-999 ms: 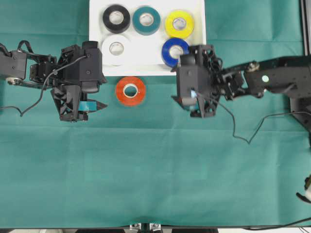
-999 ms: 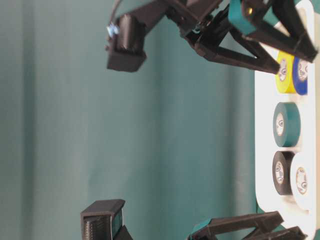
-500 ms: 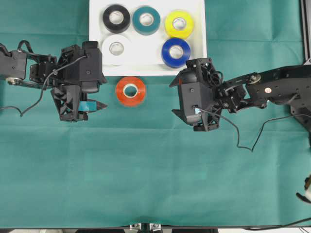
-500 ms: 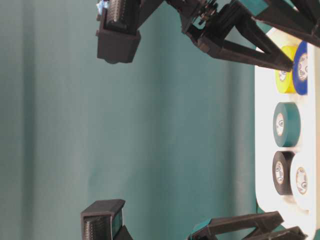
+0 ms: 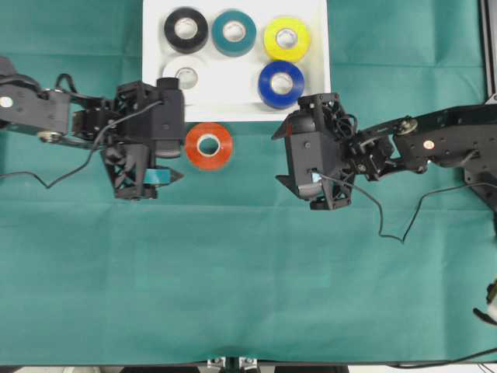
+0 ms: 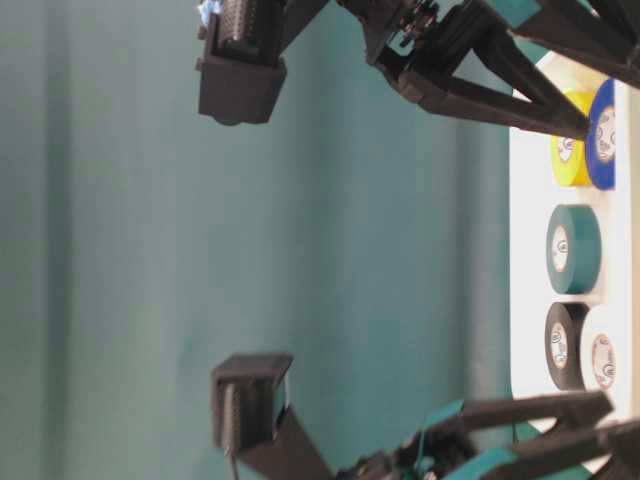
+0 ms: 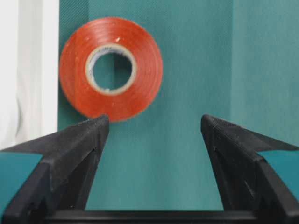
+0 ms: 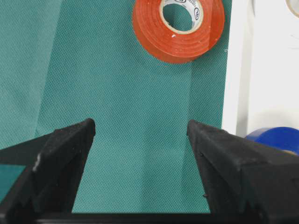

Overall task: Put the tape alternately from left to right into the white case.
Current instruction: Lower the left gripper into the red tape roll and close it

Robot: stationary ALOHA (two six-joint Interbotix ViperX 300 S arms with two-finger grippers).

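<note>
- The overhead view showed five rolls lying flat inside the white case: black roll, teal roll, yellow roll, white roll and blue roll.
- The red-orange roll lay flat on the green cloth, just outside the case's near rim.
- The left wrist view showed the left gripper with fingers spread wide and empty, the red-orange roll just beyond its tips.
- The right wrist view showed the right gripper likewise spread and empty, with that roll farther ahead.
- The table-level view did not show the red-orange roll; the case was cut off at that frame's edge.
- In the overhead view the left arm partly covered the white roll, and both grippers' fingers were largely hidden beneath their wrists.
- Compared with a second earlier, the left gripper had moved up to the red-orange roll; the right gripper had drawn back from the blue roll.
</note>
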